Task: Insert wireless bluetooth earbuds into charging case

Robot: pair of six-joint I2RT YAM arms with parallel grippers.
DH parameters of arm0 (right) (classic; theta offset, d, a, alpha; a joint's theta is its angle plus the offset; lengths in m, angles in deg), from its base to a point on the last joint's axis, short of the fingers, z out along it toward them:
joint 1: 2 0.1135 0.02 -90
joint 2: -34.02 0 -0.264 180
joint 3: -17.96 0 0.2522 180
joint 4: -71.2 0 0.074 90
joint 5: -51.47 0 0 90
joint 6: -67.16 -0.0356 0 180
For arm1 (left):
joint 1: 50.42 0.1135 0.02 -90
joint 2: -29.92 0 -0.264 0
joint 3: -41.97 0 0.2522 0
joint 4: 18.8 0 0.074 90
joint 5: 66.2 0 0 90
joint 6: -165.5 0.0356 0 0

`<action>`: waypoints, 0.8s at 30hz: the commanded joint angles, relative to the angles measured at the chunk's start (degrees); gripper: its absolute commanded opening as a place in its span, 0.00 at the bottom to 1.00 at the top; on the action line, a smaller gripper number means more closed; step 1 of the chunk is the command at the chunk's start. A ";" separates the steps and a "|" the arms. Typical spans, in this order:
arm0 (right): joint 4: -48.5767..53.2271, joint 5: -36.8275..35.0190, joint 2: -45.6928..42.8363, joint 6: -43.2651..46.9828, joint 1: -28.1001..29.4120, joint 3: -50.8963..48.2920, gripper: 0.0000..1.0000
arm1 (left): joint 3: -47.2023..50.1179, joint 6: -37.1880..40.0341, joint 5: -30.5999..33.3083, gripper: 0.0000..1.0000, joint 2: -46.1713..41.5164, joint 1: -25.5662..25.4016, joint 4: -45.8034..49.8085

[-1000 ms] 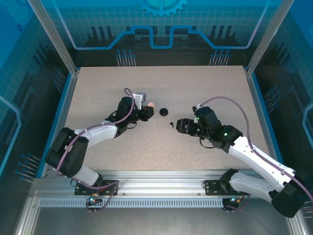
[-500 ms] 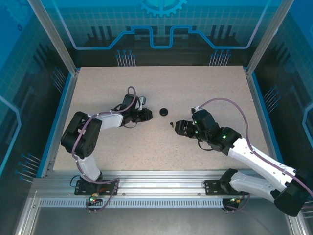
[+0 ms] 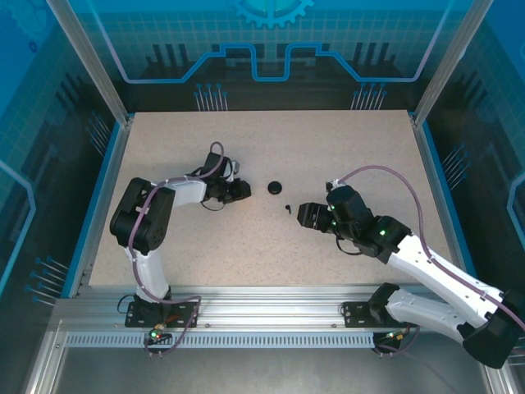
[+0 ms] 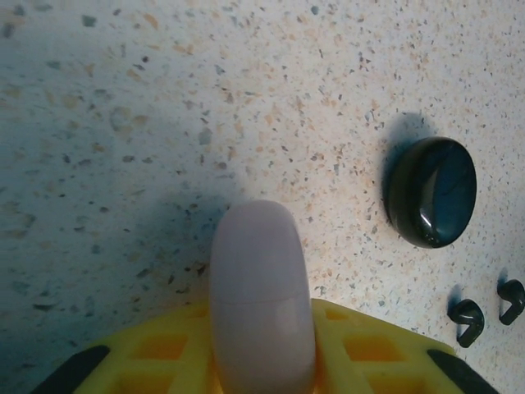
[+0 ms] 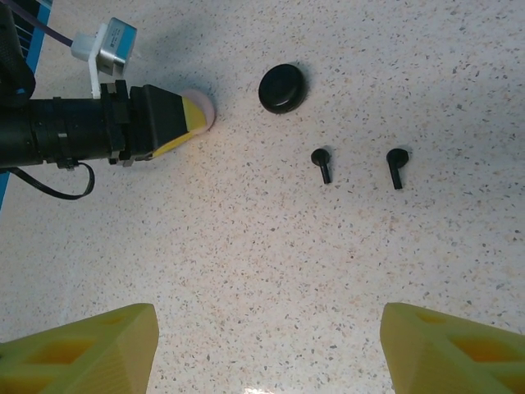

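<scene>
Your right jaws stand wide apart, holding nothing. The two black earbuds (image 5: 322, 164) lie on the bench (image 3: 344, 148) a little ahead of them, roughly in line with the gap. Your left jaws are clamped on a pale case (image 4: 261, 287) held on edge. From there the earbuds sit off to the right, past the round black case (image 5: 282, 88). Earbuds: tiny, dark, stemmed, side by side but not touching, stems pointing back toward the right jaws.

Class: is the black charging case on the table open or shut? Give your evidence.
Shut: the black charging case shows a smooth closed dome, no raised lid, and two black earbuds lie outside it.
</scene>
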 commanded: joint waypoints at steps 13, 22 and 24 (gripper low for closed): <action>4.24 -2.07 0.03 1.52 0.72 5.83 0.77 | -9.51 7.25 1.33 0.45 -6.11 3.39 15.16; 7.23 -5.52 4.56 6.80 0.63 11.16 0.81 | -10.26 9.42 4.55 0.60 -17.55 5.06 17.85; 7.45 -6.32 6.13 8.26 0.60 12.25 0.81 | -9.51 9.26 4.99 0.67 -19.84 5.43 17.32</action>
